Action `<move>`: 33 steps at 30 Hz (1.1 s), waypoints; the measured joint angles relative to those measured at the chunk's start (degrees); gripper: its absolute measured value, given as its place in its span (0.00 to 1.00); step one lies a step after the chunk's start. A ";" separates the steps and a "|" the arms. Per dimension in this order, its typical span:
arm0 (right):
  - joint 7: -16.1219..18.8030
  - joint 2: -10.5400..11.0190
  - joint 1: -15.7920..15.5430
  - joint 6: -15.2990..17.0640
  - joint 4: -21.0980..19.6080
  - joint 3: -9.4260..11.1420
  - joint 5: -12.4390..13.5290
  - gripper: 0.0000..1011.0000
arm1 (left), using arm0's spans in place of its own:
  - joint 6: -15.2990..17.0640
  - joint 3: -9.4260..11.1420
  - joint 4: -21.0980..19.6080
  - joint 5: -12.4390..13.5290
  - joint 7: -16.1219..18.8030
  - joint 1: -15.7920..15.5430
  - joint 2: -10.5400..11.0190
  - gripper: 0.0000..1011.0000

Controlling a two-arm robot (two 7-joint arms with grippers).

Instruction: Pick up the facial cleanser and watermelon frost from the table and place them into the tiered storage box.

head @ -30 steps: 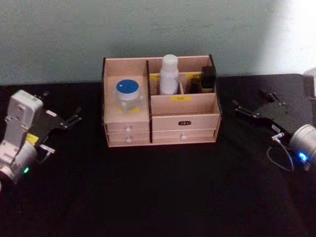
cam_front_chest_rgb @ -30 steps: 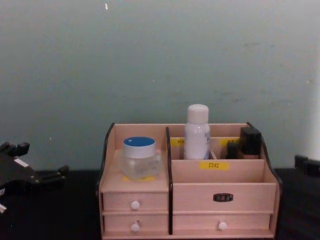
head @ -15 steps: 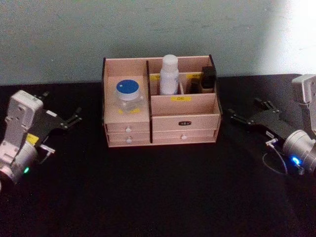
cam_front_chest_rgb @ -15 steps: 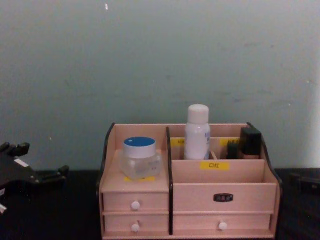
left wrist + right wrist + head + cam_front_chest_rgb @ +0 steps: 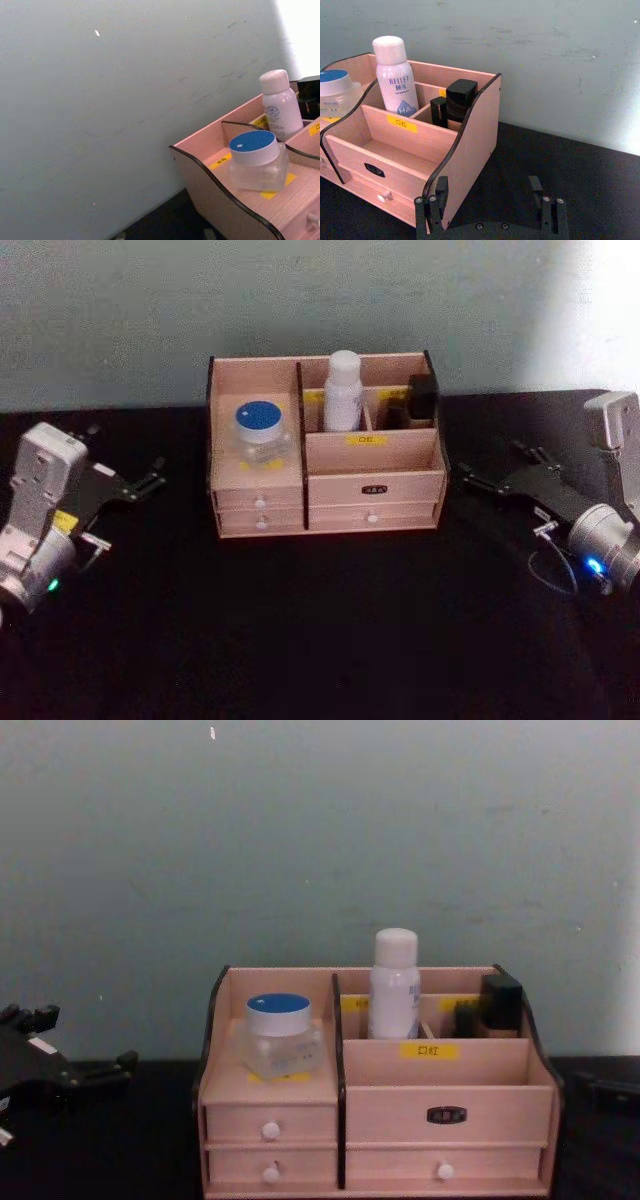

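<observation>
Standing inside the box (image 5: 325, 495), the bottle (image 5: 342, 390) occupies a rear compartment and the jar (image 5: 261, 430) the left tier (blue lid up). Left claw (image 5: 148, 483) and right claw (image 5: 497, 478) hover spread and empty, flanking it above the worktop (image 5: 320, 630).

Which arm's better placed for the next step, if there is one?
Neither. The facial cleanser stands in a rear compartment of the tiered storage box, and the watermelon frost sits on its left shelf. The left gripper and right gripper are both open, empty, flanking the box.
</observation>
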 joint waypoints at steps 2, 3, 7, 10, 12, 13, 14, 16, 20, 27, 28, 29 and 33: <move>0.00 0.02 0.00 0.00 -0.02 0.01 0.01 0.99 | 0.00 0.00 0.00 0.00 0.00 0.00 0.00 0.99; 0.01 0.02 -0.01 0.00 -0.03 0.01 0.01 0.99 | 0.00 0.00 0.00 0.00 0.00 0.00 0.00 0.99; 0.02 0.04 -0.02 -0.01 -0.06 0.01 0.08 0.99 | 0.00 0.00 0.00 0.00 0.00 0.00 0.00 0.99; 0.04 0.05 -0.04 -0.02 -0.07 0.01 0.12 0.99 | 0.00 0.00 0.00 0.00 0.00 0.00 0.00 0.99; 0.05 0.06 -0.04 -0.02 -0.08 0.01 0.14 0.99 | 0.00 0.00 0.00 0.00 0.00 0.00 0.00 0.99; 0.06 0.07 -0.05 -0.03 -0.09 0.01 0.15 0.99 | 0.00 0.00 0.00 0.00 0.00 0.00 0.00 0.99; 0.06 0.07 -0.05 -0.03 -0.10 0.01 0.16 0.99 | 0.00 0.00 0.00 0.00 0.00 0.00 0.00 0.99; 0.08 0.08 -0.06 -0.03 -0.10 0.01 0.16 0.99 | 0.00 0.00 0.00 0.00 0.00 0.00 0.00 0.99; 0.08 0.11 -0.08 -0.05 -0.13 0.01 0.18 0.99 | 0.00 0.00 0.00 0.00 0.00 0.00 0.00 0.99; 0.08 0.12 -0.09 -0.07 -0.14 0.01 0.22 0.99 | 0.00 0.00 0.00 0.00 0.00 0.00 0.00 0.99; 0.08 0.12 -0.09 -0.08 -0.14 0.01 0.23 0.99 | 0.00 0.00 0.00 0.00 0.00 0.00 0.00 0.99; 0.08 0.12 -0.09 -0.08 -0.14 0.01 0.24 0.99 | 0.00 0.00 0.00 0.00 0.00 0.00 0.00 0.99; 0.08 0.12 -0.09 -0.10 -0.14 0.01 0.25 0.99 | 0.00 0.00 0.00 0.00 0.00 0.00 0.00 0.99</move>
